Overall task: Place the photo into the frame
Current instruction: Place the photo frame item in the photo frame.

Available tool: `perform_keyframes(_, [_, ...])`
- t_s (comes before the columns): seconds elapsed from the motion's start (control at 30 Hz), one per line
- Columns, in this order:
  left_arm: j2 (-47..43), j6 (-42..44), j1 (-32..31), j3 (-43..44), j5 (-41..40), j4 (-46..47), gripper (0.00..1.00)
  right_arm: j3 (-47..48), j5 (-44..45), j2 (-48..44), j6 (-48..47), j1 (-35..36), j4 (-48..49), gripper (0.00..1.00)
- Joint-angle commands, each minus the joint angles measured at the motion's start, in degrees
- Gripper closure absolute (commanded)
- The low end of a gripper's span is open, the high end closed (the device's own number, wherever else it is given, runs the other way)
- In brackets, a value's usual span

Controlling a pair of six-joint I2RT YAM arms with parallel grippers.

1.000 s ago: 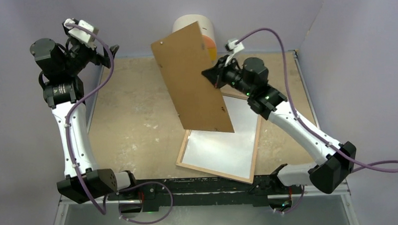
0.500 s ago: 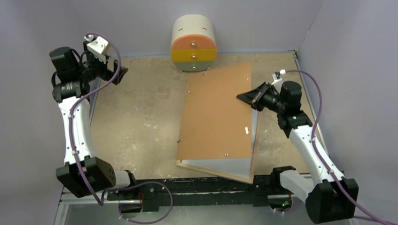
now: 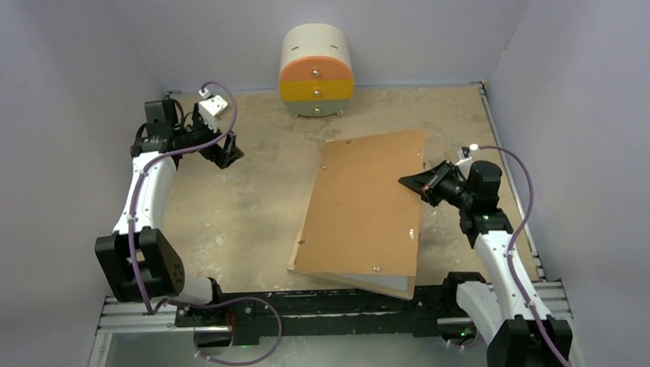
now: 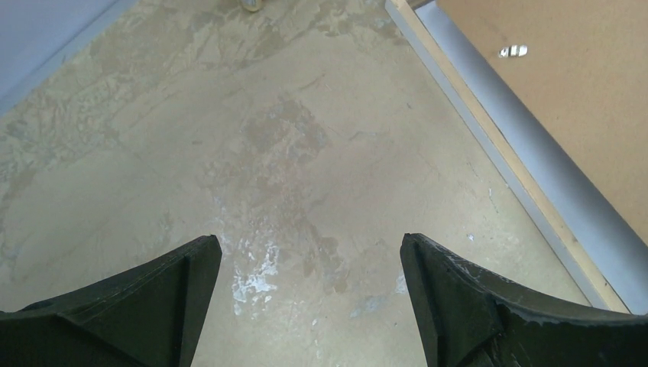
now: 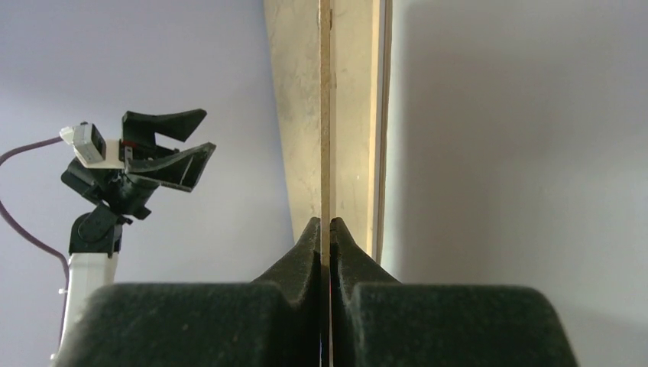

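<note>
Under the board [image 3: 367, 202] in the right jaws lies the frame [image 3: 397, 284]

**Desk** [image 3: 241, 211]: a flat beige surface, worn and blotched with paler, scuffed patches. At the middle of its far edge stands a small round-topped white drawer cabinet [image 3: 316, 69] with orange, yellow and grey-green drawer fronts. Right of centre, reaching the near edge, a large thin rectangular picture frame [image 3: 395, 285] with a light wood-coloured rim lies flat, skewed to the desk's edges. A thin brown rectangular board [image 3: 367, 202] covers most of the frame.
</note>
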Motion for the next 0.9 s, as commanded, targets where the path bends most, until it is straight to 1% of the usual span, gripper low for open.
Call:
perform_keyframes(0.0, [1.3,2.3,-0.1,-1.2,-0.5,1.1,0.07,0.6,0.5,-0.3,-0.4,-1.2,5.8,1.0])
perform_keyframes(0.1, [2.2,2.7,-0.3,-1.6,-0.2,0.8,0.07,1.3,3.2,0.5,-3.5,-1.6,4.6,1.0])
perform_keyframes(0.2, [2.9,2.7,-0.4,-1.5,-0.2,0.5,0.07,1.3,4.1,1.9,-5.2,-2.2,3.8,1.0])
perform_keyframes(0.33, [3.3,2.6,-0.4,-1.2,-0.3,0.1,0.06,-0.6,4.4,2.7,-4.8,-2.8,6.1,1.0])
perform_keyframes(0.63, [4.3,2.7,-0.4,-0.2,-0.4,-0.5,0.06,-4.0,1.2,5.8,-3.7,-3.1,12.3,1.0])
perform_keyframes(0.87, [4.8,1.6,-0.4,-0.6,0.5,-0.1,0.05,-4.5,0.6,8.6,-3.4,-3.1,15.7,1.0])
